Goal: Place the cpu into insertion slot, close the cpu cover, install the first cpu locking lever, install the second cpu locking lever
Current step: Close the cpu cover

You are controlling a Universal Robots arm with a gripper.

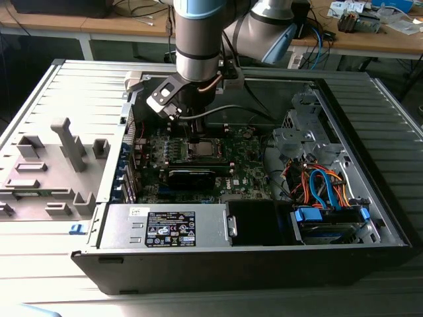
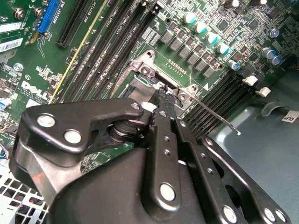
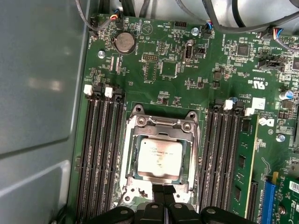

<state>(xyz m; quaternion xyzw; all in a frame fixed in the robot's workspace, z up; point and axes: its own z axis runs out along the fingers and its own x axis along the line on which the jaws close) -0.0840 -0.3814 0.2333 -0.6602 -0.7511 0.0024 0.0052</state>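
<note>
Gripper (image 3: 164,190) clenched, nothing visibly held, at the cpu cover (image 3: 161,125) over the seated cpu (image 3: 160,157); thin locking lever (image 2: 215,115) looks stiff and springy, best pressed near its free end.

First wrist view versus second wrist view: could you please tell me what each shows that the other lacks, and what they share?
First wrist view: the cpu lying pale face up inside the cpu cover frame, and a coin battery. Second wrist view: a thin lever rod jutting over the black slots, and teal-topped capacitors. Both: the gripper, shut, at the cover's edge, and the green board.
</note>
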